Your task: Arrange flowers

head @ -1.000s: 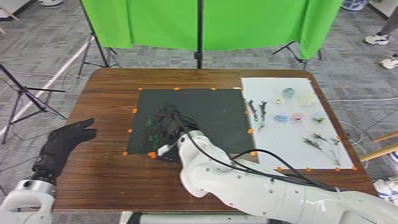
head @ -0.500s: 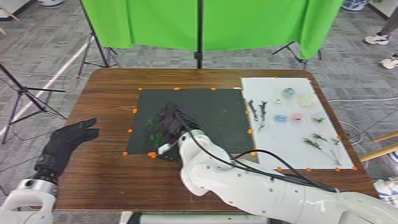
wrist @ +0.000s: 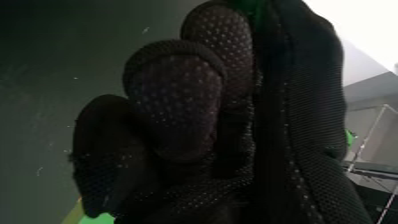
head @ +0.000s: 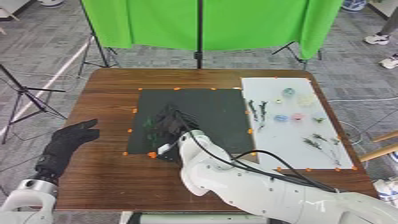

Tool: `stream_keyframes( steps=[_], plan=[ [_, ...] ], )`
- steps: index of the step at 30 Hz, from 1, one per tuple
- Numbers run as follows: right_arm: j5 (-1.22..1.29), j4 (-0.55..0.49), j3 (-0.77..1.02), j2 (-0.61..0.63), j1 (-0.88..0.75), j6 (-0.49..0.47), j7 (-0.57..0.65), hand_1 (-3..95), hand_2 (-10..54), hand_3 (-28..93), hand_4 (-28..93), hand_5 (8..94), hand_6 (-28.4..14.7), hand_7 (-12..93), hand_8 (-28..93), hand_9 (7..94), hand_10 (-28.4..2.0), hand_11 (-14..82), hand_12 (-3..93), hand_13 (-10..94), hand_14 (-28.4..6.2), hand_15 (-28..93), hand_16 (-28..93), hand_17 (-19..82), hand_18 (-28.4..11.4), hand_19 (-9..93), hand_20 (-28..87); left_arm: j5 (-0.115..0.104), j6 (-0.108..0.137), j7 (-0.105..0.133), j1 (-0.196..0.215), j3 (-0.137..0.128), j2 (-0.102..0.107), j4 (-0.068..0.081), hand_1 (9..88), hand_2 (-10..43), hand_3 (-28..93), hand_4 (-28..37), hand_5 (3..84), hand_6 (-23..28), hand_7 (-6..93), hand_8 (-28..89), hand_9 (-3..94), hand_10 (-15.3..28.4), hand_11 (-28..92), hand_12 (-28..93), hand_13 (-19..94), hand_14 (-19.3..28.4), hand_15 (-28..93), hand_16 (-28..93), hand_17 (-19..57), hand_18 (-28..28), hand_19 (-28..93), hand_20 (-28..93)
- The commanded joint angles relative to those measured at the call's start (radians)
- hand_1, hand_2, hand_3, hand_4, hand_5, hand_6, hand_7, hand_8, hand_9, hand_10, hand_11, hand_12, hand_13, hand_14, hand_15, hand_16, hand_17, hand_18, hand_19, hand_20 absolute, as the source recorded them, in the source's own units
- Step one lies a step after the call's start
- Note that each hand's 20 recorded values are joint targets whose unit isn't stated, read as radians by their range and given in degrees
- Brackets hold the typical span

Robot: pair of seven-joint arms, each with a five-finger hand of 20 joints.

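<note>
In the head view my right hand [head: 171, 124] is low over the left part of the black mat [head: 222, 107], its fingers curled round a green sprig [head: 151, 136] that shows beside it. Seen from the right wrist, the hand [wrist: 178, 105] has bent fingers, with a bit of green sprig [wrist: 255, 11] between them near the tips; the rest of it is hidden. On the white sheet [head: 266, 142] lie blue flowers [head: 289, 92], a pink flower [head: 297, 118], a pale yellow flower [head: 306, 100], dark stems [head: 262, 110] and green sprigs [head: 314, 144]. My left hand [head: 64, 145] is open left of the mat.
Orange tape pieces [head: 152, 155] mark the edges of the mat and sheet on the brown table [head: 115, 185]. My right forearm crosses the table's front right part, with a black cable looping above it. A green cloth [head: 151, 25] hangs behind the table.
My right hand has shifted and turned slightly over the mat, and a little less green shows beside it than half a second ago. The left hand has barely moved.
</note>
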Motion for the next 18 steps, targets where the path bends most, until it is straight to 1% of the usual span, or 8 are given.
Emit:
stream_keyframes(
  steps=[1, 4, 10, 12, 13, 14, 15, 18],
  plan=[
    [-0.003, 0.002, 0.006, -0.003, -0.007, 0.011, -0.011, 78.0, -9.5, -28, 50, 77.4, -4.8, 30, 20, 92.3, -12.7, 28.9, 24.4, 94, -1.5, 53, 22, 74, -6.8, 82, 39, 0.007, -0.011, -0.014, 0.009, -0.003, -0.010, 0.004, 26.1, 3.9, 65, -25.6, 47.3, 6.8, 8.5, -6, 47.4, 15.4, 19, 10, 37, 19.6, 18, -1, 5.0, 14.0, 15, 15],
    [-0.002, 0.000, 0.006, -0.001, -0.007, 0.012, -0.010, 76.0, -9.5, -28, 52, 77.4, -4.9, 29, 19, 92.1, -12.9, 29.0, 24.0, 94, -1.5, 53, 22, 74, -6.8, 82, 39, 0.008, -0.013, -0.013, 0.010, -0.004, -0.011, 0.003, 26.3, 3.7, 65, -25.4, 47.3, 6.9, 8.5, -6, 47.4, 15.4, 19, 10, 37, 19.6, 18, -1, 5.0, 14.0, 15, 15],
    [-0.006, -0.006, 0.029, 0.007, -0.009, 0.015, -0.021, 71.7, -9.5, -20, 49, 77.3, -4.9, 30, 18, 92.2, -13.1, 29.1, 23.9, 94, -1.7, 53, 22, 74, -7.0, 81, 41, 0.008, -0.017, -0.012, 0.009, -0.005, -0.012, 0.004, 26.3, 3.6, 65, -25.3, 47.3, 6.8, 8.5, -6, 47.3, 15.4, 19, 10, 37, 19.5, 18, -1, 5.0, 14.0, 15, 15],
    [-0.009, -0.031, 0.039, 0.035, 0.006, 0.012, -0.035, 71.2, -9.5, -19, 49, 77.3, -5.0, 30, 18, 92.2, -13.1, 29.1, 24.0, 94, -1.8, 53, 22, 74, -7.0, 81, 41, 0.007, -0.018, -0.014, 0.017, -0.013, -0.017, 0.000, 26.4, 3.5, 65, -25.2, 47.3, 6.8, 8.5, -6, 47.4, 15.4, 19, 10, 37, 19.5, 18, -1, 5.0, 14.0, 15, 15],
    [-0.018, -0.050, 0.045, 0.058, 0.015, 0.015, -0.046, 63.8, -9.5, 2, 34, 77.4, -5.0, 30, 18, 92.2, -13.1, 29.1, 23.9, 94, -1.7, 53, 22, 74, -7.1, 81, 41, 0.008, -0.017, -0.019, 0.024, -0.020, -0.019, -0.005, 26.3, 3.5, 65, -25.2, 47.2, 6.8, 8.6, -6, 47.4, 15.4, 19, 10, 37, 19.5, 18, -1, 5.0, 14.0, 15, 15],
    [-0.029, -0.074, 0.049, 0.087, 0.029, 0.026, -0.057, 52.1, -9.5, 37, 7, 77.3, -5.0, 30, 18, 92.1, -13.1, 29.2, 24.0, 94, -1.8, 53, 22, 74, -7.1, 81, 42, 0.007, -0.017, -0.018, 0.029, -0.025, -0.017, -0.008, 26.4, 3.4, 65, -25.1, 47.2, 6.8, 8.6, -6, 47.4, 15.4, 19, 10, 37, 19.5, 18, -1, 5.0, 14.0, 15, 15],
    [-0.040, -0.105, 0.055, 0.125, 0.042, 0.036, -0.065, 47.4, -9.5, 51, -4, 77.3, -4.9, 30, 18, 92.0, -13.1, 29.2, 24.0, 94, -1.8, 53, 22, 74, -7.1, 81, 42, 0.007, -0.019, -0.022, 0.030, -0.030, -0.015, -0.008, 26.3, 3.4, 65, -25.1, 47.3, 6.8, 8.6, -6, 47.4, 15.4, 19, 10, 37, 19.5, 18, -1, 5.0, 14.0, 15, 15],
    [-0.066, -0.206, 0.143, 0.238, 0.033, 0.032, -0.090, 44.9, -9.5, 56, -7, 77.2, -4.9, 30, 17, 91.9, -13.3, 29.3, 24.1, 94, -1.9, 53, 23, 74, -7.4, 81, 42, 0.004, -0.014, -0.025, 0.052, -0.052, -0.019, -0.018, 26.3, 3.3, 65, -25.0, 47.4, 6.9, 8.6, -6, 47.4, 15.4, 19, 10, 37, 19.5, 18, -1, 5.0, 14.0, 15, 15]
  ],
)
